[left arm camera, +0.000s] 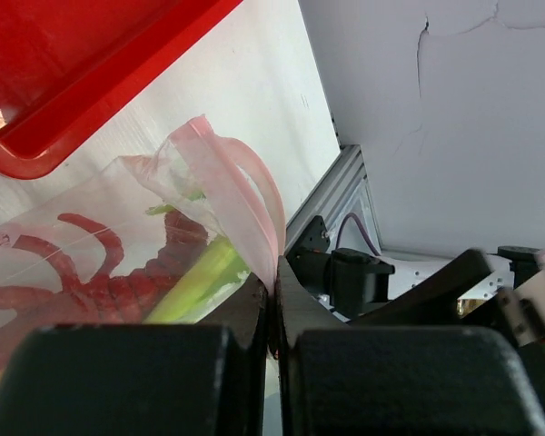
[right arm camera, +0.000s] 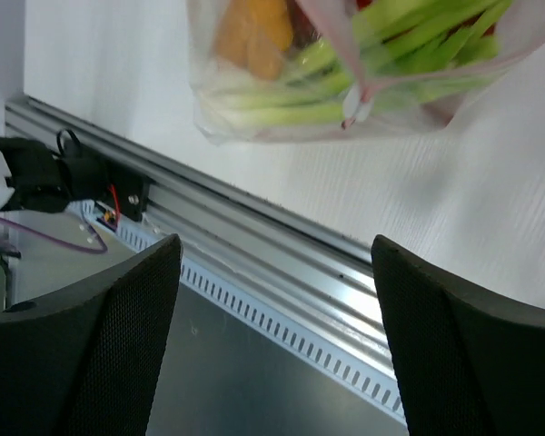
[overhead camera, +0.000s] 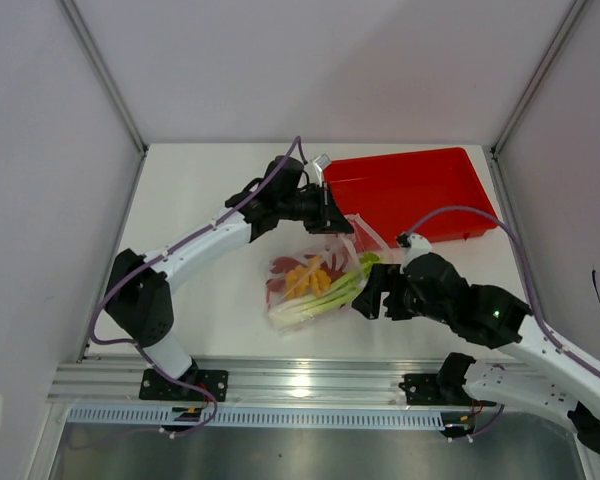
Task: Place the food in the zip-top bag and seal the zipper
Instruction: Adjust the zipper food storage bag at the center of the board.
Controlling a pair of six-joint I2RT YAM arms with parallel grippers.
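Top external view, going left to right: the left gripper (overhead camera: 330, 218) reaches out toward the middle of the white table (overhead camera: 200, 190) and is clamped tight on the far corner of the zip-top bag (overhead camera: 290, 305). The left wrist cam shows it best: the two black fingers (left arm camera: 245, 318) are pressed together with the pinkish zipper (left arm camera: 254, 195) pinched right between them, and the strip curls up and away from the tips. The bag hangs over the table in the middle, just in front of the red tray (overhead camera: 420, 185), and all the food sits inside it: the dark red spiky piece (overhead camera: 279, 268) on the left, the yellow-orange pieces (overhead camera: 306, 276) next to it, and the long green stalk (overhead camera: 330, 293) running along the near side. On the right, the right gripper (overhead camera: 370, 295) sits just beside the bag's right end. In the right wrist cam its fingers (right arm camera: 118, 336) are spread wide with nothing between them, hanging over the white table.
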